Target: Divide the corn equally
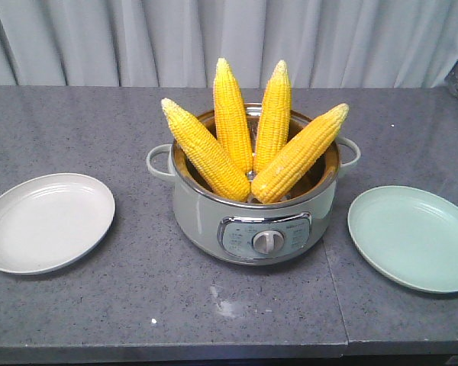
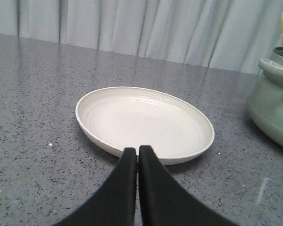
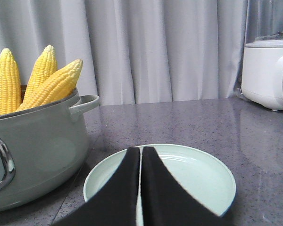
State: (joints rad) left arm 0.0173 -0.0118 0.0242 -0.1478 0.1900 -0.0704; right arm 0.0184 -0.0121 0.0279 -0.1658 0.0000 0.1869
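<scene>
Several bright-yellow cobs of corn (image 1: 233, 126) stand tips-up, fanned out in a pale green electric pot (image 1: 256, 221) at the table's middle. An empty white plate (image 1: 46, 221) lies to its left and an empty pale green plate (image 1: 412, 236) to its right. Neither arm appears in the front view. My left gripper (image 2: 137, 148) is shut on nothing, low at the near rim of the white plate (image 2: 141, 117). My right gripper (image 3: 140, 149) is also shut and empty, over the near part of the green plate (image 3: 198, 174), with the pot (image 3: 37, 141) and corn (image 3: 52, 87) to its left.
Everything rests on a grey speckled counter (image 1: 214, 305) with a seam on the right side. A white blender base (image 3: 269, 70) stands at the far right of the counter. A grey curtain hangs behind. The pot has side handles (image 1: 159, 160) and a front dial (image 1: 267, 242).
</scene>
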